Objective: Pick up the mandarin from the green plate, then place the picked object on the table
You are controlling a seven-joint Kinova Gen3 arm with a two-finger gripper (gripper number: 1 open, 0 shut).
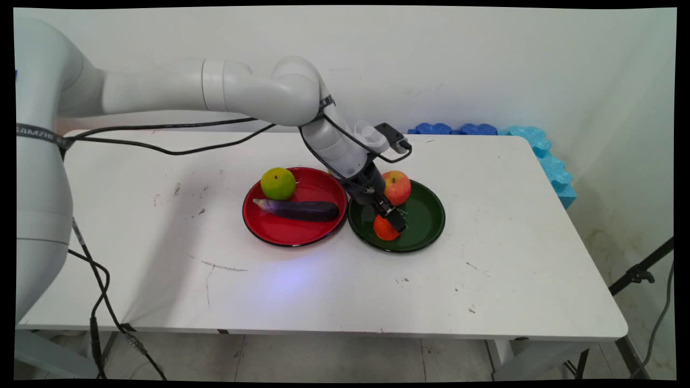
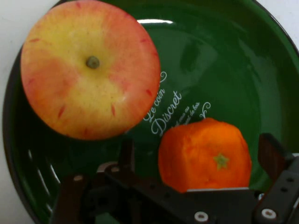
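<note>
Straddling the orange fruit on the green plate, the claw stands spread.

1. This looks like a robot lab.
2. A white robot arm with black cables reaches over a white table.
3. Blue foam sits by the far wall.
</note>
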